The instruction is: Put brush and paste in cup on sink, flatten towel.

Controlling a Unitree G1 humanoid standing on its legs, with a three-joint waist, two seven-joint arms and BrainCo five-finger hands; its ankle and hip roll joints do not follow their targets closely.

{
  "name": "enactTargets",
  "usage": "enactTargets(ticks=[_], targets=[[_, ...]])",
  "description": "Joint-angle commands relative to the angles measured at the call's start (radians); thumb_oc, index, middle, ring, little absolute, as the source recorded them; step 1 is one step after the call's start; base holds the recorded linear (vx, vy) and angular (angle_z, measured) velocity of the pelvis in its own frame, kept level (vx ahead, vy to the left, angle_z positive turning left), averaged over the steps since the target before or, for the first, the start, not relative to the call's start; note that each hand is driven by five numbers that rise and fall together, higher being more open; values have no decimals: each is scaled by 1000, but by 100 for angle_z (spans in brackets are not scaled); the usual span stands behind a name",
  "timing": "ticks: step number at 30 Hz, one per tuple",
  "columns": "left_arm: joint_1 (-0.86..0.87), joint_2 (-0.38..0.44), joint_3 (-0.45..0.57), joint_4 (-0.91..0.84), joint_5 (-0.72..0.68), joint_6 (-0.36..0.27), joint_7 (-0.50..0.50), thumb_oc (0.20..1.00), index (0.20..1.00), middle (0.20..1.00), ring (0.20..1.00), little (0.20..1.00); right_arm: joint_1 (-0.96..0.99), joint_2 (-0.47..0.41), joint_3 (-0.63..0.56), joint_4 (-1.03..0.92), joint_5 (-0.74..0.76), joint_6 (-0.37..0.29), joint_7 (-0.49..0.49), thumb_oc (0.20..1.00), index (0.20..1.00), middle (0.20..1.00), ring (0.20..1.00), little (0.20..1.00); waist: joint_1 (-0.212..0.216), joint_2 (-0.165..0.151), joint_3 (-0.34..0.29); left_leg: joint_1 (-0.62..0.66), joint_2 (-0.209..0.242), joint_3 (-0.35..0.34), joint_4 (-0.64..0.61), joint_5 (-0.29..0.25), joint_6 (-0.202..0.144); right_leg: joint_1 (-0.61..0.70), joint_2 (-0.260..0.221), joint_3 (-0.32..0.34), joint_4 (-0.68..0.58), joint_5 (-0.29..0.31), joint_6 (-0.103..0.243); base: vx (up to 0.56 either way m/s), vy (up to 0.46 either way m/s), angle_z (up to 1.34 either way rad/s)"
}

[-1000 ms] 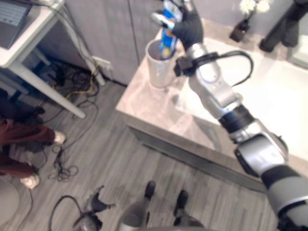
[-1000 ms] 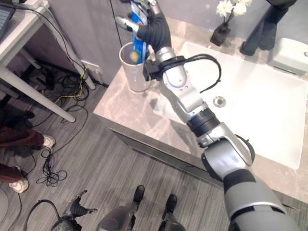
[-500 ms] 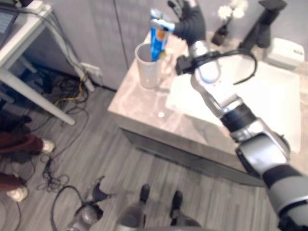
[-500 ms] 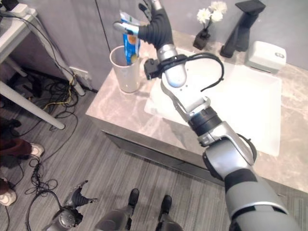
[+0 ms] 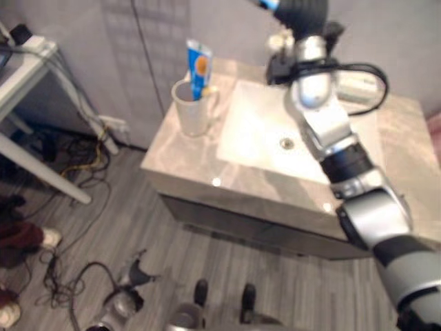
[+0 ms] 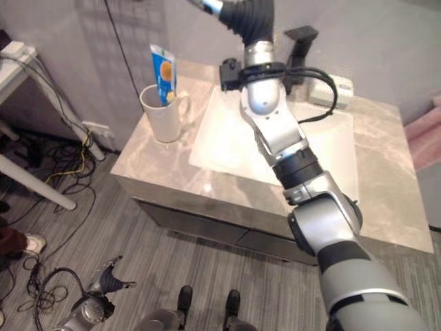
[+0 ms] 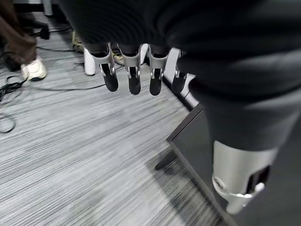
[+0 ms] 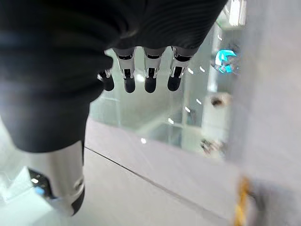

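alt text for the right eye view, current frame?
A white cup with a blue toothpaste tube standing upright in it sits at the left end of a marble counter, beside a white sink. The robot's right hand is raised high above the sink's back edge, near a black faucet.

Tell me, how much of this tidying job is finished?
The toothpaste tube stands in the white cup on the counter beside the sink, so that looks done. Whether the brush is in there too, I cannot tell. Nothing is in hand: the right hand is open above the sink, the left hand hangs open. Flattening the towel is left.
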Motion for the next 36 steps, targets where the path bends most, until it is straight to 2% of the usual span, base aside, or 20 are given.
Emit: enactTargets(ticks=[1,3,6,8,9,11,12,16,19,20,21,23,24,25,27,30,31,32,35,36], targets=[[-15,28,39,57,7,-8,24,1000,1000,1000,1000,1000,99,-190,-140,-126,-110,-71,-71,1000,1000,1000,1000,1000,-46,8,-83,39,10,-22,12,-95,37,75,-2,19,5,-58,13,0,0,0],[-16,31,33,53,16,-6,15,1000,1000,1000,1000,1000,165,-232,-199,-140,-132,-74,-87,1000,1000,1000,1000,1000,-54,6,-94,43,11,-21,12,-95,37,80,-1,16,5,-59,14,1,-5,15],[8,31,41,11,52,-10,-7,1000,1000,1000,1000,1000,409,-345,-403,-181,-196,-76,-139,1000,1000,1000,1000,1000,-90,15,-106,57,13,-21,12,-103,38,93,0,12,5,-63,15,-5,15,-5],[15,30,46,6,58,-11,-10,1000,1000,1000,1000,1000,488,-352,-465,-188,-204,-81,-145,1000,1000,1000,1000,1000,-95,15,-111,59,12,-18,12,-104,39,94,-1,12,5,-63,17,-14,19,-5],[27,23,73,6,65,-10,-18,1000,1000,1000,1000,1000,652,-373,-585,-176,-226,-92,-178,1000,1000,1000,1000,1000,-117,23,-115,64,13,-11,12,-107,40,93,-1,18,5,-61,20,-22,24,-21],[34,20,110,15,68,-7,-26,1000,1000,1000,1000,1000,868,-371,-723,-114,-269,-68,-208,1000,1000,1000,1000,1000,-141,29,-118,71,15,2,12,-113,40,93,0,27,5,-61,24,-28,26,-19],[33,21,107,15,68,-7,-26,1000,1000,1000,1000,1000,874,-370,-730,-115,-269,-69,-207,1000,1000,1000,1000,1000,-137,27,-119,69,15,3,12,-111,40,91,0,27,5,-59,24,-18,16,-8],[28,13,140,57,74,5,-30,1000,1000,1000,1000,1000,1108,-358,-841,149,-265,-11,-232,1000,1000,1000,1000,1000,-167,27,-122,79,17,9,12,-115,38,95,1,36,5,-59,26,-15,-1,-18],[-13,16,71,98,142,18,-29,1000,1000,1000,1000,1000,1149,-301,-881,376,-173,10,-298,1000,1000,1000,1000,1000,-187,31,-120,79,17,7,12,-116,35,97,2,40,5,-62,23,1,-9,-1],[-11,23,63,85,149,18,-33,1000,1000,1000,1000,1000,1174,-301,-874,477,-167,36,-321,1000,1000,1000,1000,1000,-186,31,-119,79,17,3,12,-118,34,100,2,39,5,-66,24,0,0,0],[-11,26,71,83,139,24,-38,1000,1000,1000,1000,1000,1214,-300,-858,579,-193,101,-325,1000,1000,1000,1000,1000,-184,32,-115,77,17,0,12,-112,33,101,2,34,5,-64,22,0,0,0],[-19,25,67,110,127,35,-43,1000,1000,1000,1000,1000,1223,-253,-838,712,-95,116,-250,1000,1000,1000,1000,1000,-189,35,-114,77,18,-9,12,-117,30,106,3,28,5,-69,19,3,-27,15],[-52,26,45,138,103,50,-60,1000,1000,1000,1000,1000,1186,-231,-736,935,-40,161,-139,1000,1000,1000,1000,1000,-182,33,-111,76,19,-14,12,-115,28,108,4,21,5,-70,17,-12,-28,19],[-52,26,49,138,103,50,-60,1000,1000,1000,1000,1000,1175,-235,-727,946,-37,156,-136,1000,1000,1000,1000,1000,-187,33,-110,74,18,-14,12,-111,28,105,3,21,5,-68,17,-26,-45,16],[-64,22,50,173,73,51,-91,1000,1000,1000,1000,1000,1137,-136,-589,1147,-31,212,31,1000,1000,1000,1000,1000,-177,37,-98,81,21,-14,12,-115,27,114,7,16,5,-74,11,-2,-53,3],[-60,2,76,197,44,53,-109,1000,1000,1000,1000,1000,1140,48,-447,1186,-84,226,102,1000,1000,1000,1000,1000,-178,44,-81,82,29,-15,12,-106,23,102,17,19,37,-94,-4,-3,-71,2],[-60,2,76,197,44,53,-109,1000,1000,1000,1000,1000,1140,48,-447,1186,-84,226,102,1000,1000,1000,1000,1000,-179,44,-82,82,29,-15,12,-106,23,102,17,18,37,-95,-4,-22,-124,-2],[-59,-12,90,205,24,53,-115,1000,1000,1000,1000,1000,1149,148,-341,1148,-129,210,142,1000,1000,1000,1000,1000,-183,45,-64,81,40,-14,12,-99,16,91,32,23,66,-115,-16,-17,-146,0],[-42,-30,114,225,-6,48,-118,1000,1000,1000,1000,1000,1165,230,-190,1026,-175,169,225,1000,1000,1000,1000,1000,-188,44,-36,82,59,-14,18,-87,5,60,58,21,146,-159,-35,-17,-177,7],[-41,-30,115,225,-6,47,-118,1000,1000,1000,1000,1000,1166,230,-189,1025,-175,169,226,1000,1000,1000,1000,1000,-190,43,-36,82,59,-14,18,-87,5,57,58,21,151,-162,-35,-4,-137,7]])
